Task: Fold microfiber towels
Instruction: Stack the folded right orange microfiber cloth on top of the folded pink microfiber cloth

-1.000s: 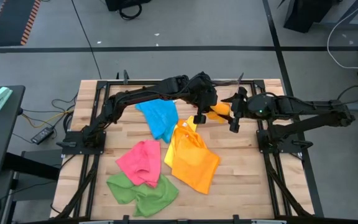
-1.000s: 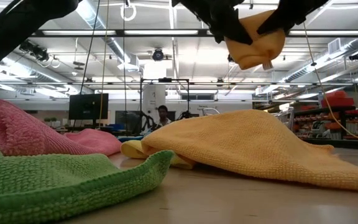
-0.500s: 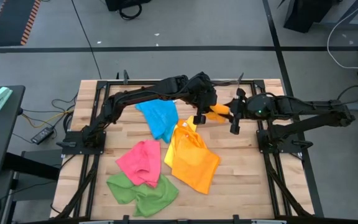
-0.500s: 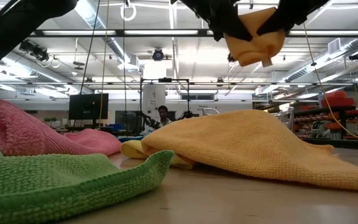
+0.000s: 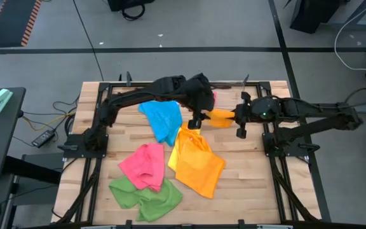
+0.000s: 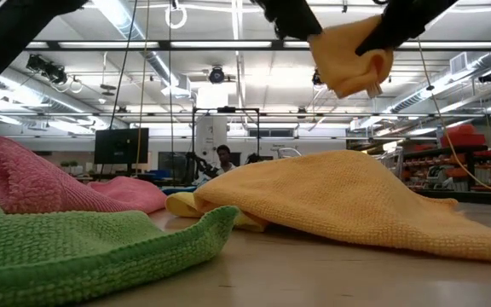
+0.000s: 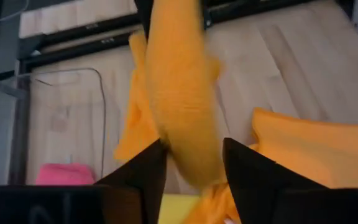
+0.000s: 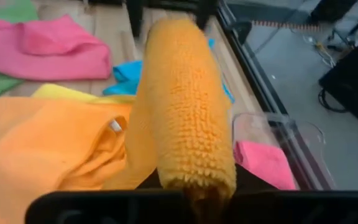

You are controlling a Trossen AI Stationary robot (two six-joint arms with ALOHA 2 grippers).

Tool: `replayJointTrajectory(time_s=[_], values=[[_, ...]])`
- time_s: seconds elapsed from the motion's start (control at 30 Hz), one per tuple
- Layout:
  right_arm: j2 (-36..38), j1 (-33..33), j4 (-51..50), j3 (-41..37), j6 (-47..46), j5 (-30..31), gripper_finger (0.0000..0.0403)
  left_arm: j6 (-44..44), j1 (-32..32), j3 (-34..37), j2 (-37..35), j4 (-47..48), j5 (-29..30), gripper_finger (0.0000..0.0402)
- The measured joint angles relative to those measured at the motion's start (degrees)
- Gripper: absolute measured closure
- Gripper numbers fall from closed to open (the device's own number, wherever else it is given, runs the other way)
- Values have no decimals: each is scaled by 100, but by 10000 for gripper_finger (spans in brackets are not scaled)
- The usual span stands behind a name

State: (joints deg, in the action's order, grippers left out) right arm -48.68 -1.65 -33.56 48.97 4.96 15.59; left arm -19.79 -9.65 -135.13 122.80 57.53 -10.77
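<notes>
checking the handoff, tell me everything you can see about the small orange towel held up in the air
The small orange towel is a nubby microfiber cloth, folded into a thick bundle, with a small white tag on its lower edge. It hangs above the table's far side, between the two grippers and clear of the towels lying flat below. The right gripper is shut on one end of it. The left gripper has its fingers spread to either side of the other end, so they do not look clamped on it.

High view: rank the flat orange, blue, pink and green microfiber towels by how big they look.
1. Flat orange microfiber towel.
2. Green microfiber towel, crumpled, partly under the pink.
3. Pink microfiber towel and blue microfiber towel: too alike to rank; an arm covers part of the blue.
</notes>
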Motion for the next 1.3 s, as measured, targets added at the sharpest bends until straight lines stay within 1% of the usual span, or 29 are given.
replayJointTrajectory(time_s=[0.07,0.13,0.2,0.33,0.37,0.43,0.53,0.67,0.97,1.13,1.3], values=[[-29,-114,-101,0,-109,-12,382,112,-2,2,-106,149,-2,223],[-97,-250,-233,0,-216,-19,382,144,0,55,-122,211,1,224],[-199,-395,-384,0,-304,-21,382,228,24,70,-101,368,3,231],[-434,-680,-404,0,-314,-23,378,330,96,63,48,365,-1,252],[-505,-772,-413,0,-272,-25,377,378,120,111,102,242,0,257],[-599,-958,-416,0,-185,13,377,458,135,296,140,140,4,269],[-649,-1253,-400,0,-129,212,377,577,168,648,111,-252,-3,285],[-630,-1604,-394,0,17,225,376,712,195,1064,120,-252,5,307],[-798,-2337,-237,0,423,-829,375,754,397,1707,118,-400,7,344],[-1040,-2752,-53,0,449,-1669,375,763,550,2332,118,-1023,23,357],[-1504,-3195,550,0,417,-2701,375,763,667,2973,85,-1776,19,365]])
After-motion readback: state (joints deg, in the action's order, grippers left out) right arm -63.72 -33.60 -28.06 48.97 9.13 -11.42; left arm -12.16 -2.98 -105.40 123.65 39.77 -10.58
